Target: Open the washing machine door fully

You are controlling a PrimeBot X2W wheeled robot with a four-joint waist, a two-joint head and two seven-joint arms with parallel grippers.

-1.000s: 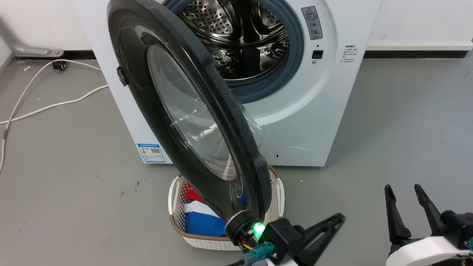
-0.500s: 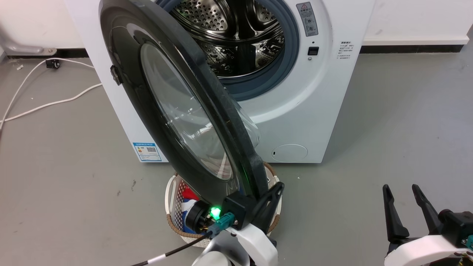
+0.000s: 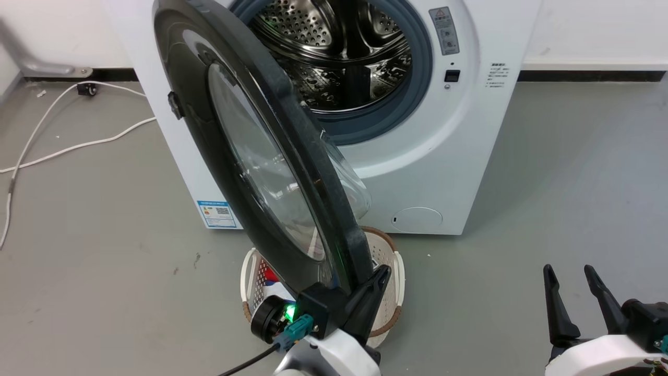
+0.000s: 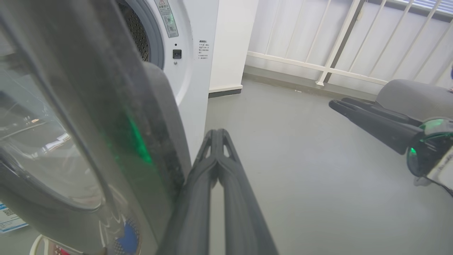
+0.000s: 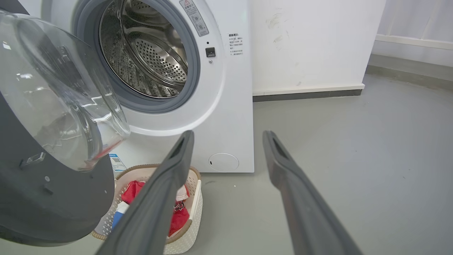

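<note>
The washing machine door (image 3: pixel 235 156) is a big glossy black disc with a bulging clear glass centre. It stands swung out from the white washer (image 3: pixel 433 172), hinged at the left, its rim edge-on toward me. My left gripper (image 3: pixel 384 271) is shut with nothing in it, its fingers lying along the inner side of the door's lower rim (image 4: pixel 155 148). The closed tips (image 4: pixel 216 132) point past the rim. My right gripper (image 3: pixel 569 270) hangs open at the lower right, apart from the door. Its wrist view looks between its spread fingers (image 5: pixel 228 134) at the door's inner face (image 5: pixel 42 198) and the steel drum.
A white laundry basket (image 3: pixel 400 274) holding red, white and blue cloth (image 5: pixel 131 189) sits on the floor under the door's lower edge. A white cable (image 3: pixel 78 146) trails across the grey floor at the left. Railings (image 4: pixel 339 35) stand beyond the washer's right side.
My left gripper has swung left from just right of the door to the door's lower rim. The door now stands a little more edge-on, uncovering more of the basket's right side. The right gripper stayed.
</note>
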